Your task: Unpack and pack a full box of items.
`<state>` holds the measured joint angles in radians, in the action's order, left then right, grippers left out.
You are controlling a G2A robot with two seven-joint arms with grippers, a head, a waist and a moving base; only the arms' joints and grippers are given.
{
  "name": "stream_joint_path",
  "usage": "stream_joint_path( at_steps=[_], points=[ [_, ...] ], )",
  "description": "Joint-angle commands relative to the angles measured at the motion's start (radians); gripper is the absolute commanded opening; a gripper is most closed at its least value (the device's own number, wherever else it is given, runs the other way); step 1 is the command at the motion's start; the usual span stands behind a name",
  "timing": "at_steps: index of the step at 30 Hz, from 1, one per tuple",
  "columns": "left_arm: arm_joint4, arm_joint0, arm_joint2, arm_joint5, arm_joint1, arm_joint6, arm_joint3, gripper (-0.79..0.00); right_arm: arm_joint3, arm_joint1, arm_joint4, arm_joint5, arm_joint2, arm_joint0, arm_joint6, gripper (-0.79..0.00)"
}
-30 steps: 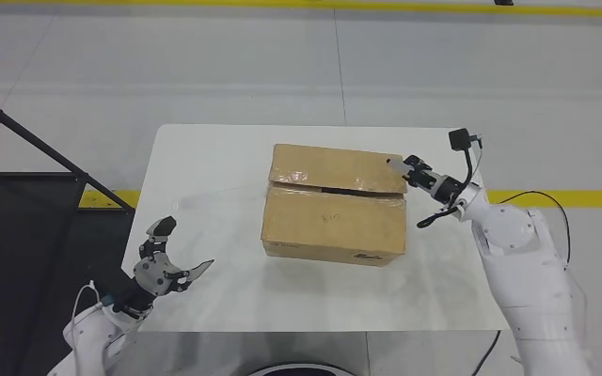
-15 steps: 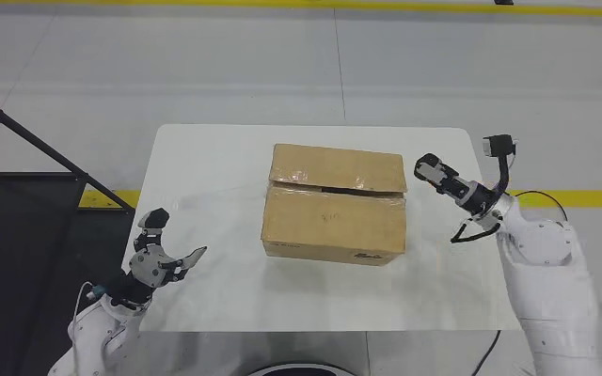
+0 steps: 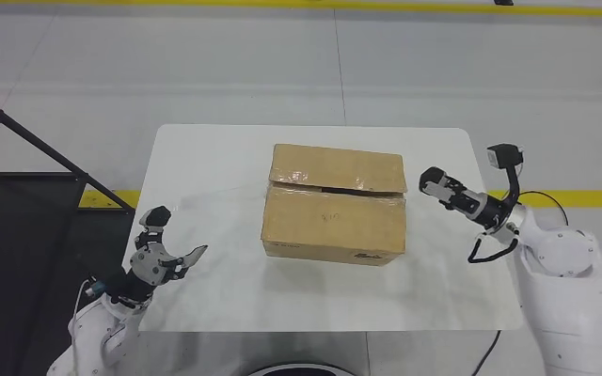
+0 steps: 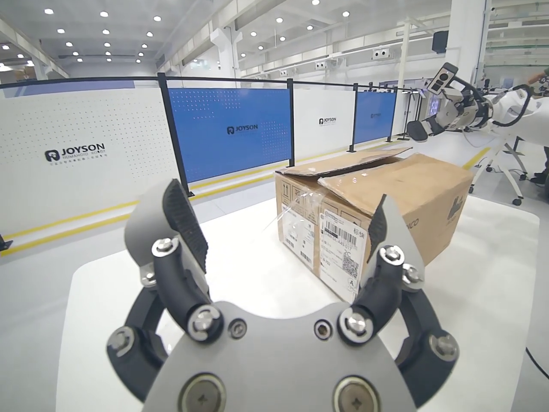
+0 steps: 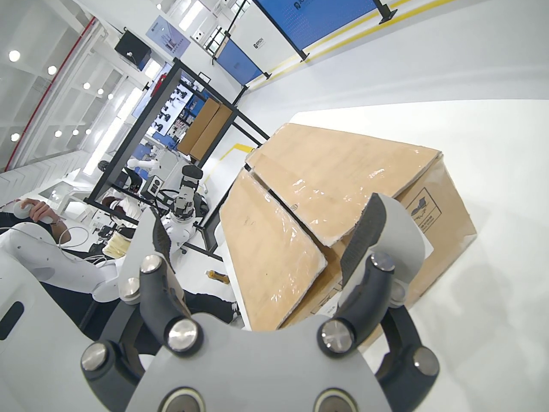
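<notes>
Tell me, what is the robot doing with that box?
Nothing is being held now. A cardboard box sits in the middle of the table, its top flaps down but loose. The left gripper hangs open near one table edge, and the right gripper hangs open beside the box's other end, touching nothing.

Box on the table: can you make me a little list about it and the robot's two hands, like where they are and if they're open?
box: brown cardboard box in the middle of the white table
flaps: both flaps folded down, a thin dark gap between them
tape: loose clear tape along the gap
contents: hidden
left gripper: left gripper near a table corner, apart from the box, fingers open
right gripper: right gripper beside the box's end, not touching, fingers open
</notes>
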<state>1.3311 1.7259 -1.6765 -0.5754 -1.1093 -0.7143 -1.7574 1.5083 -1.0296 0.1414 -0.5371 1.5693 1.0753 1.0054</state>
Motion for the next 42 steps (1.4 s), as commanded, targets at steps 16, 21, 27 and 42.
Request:
stream_joint_path(
  at_steps=[16, 21, 27, 42],
  points=[
    [-0.175, -0.048, 0.040, 0.011, -0.013, 0.107, 0.018, 0.000, -0.155, 0.014, 0.234, 0.100, -0.081, -0.065, 0.286, 0.000],
    [-0.162, -0.050, 0.047, 0.017, -0.015, 0.115, 0.017, 0.000, -0.169, 0.012, 0.271, 0.077, -0.116, -0.086, 0.322, 0.000],
    [-0.162, -0.054, 0.057, 0.016, -0.017, 0.117, 0.017, 0.000, -0.122, 0.017, 0.423, 0.090, -0.122, -0.082, 0.368, 0.000],
    [-0.144, -0.102, 0.123, -0.031, -0.023, 0.154, -0.005, 0.000, 0.173, 0.069, 0.520, 0.197, -0.072, 0.056, 0.475, 0.000]
  ],
)
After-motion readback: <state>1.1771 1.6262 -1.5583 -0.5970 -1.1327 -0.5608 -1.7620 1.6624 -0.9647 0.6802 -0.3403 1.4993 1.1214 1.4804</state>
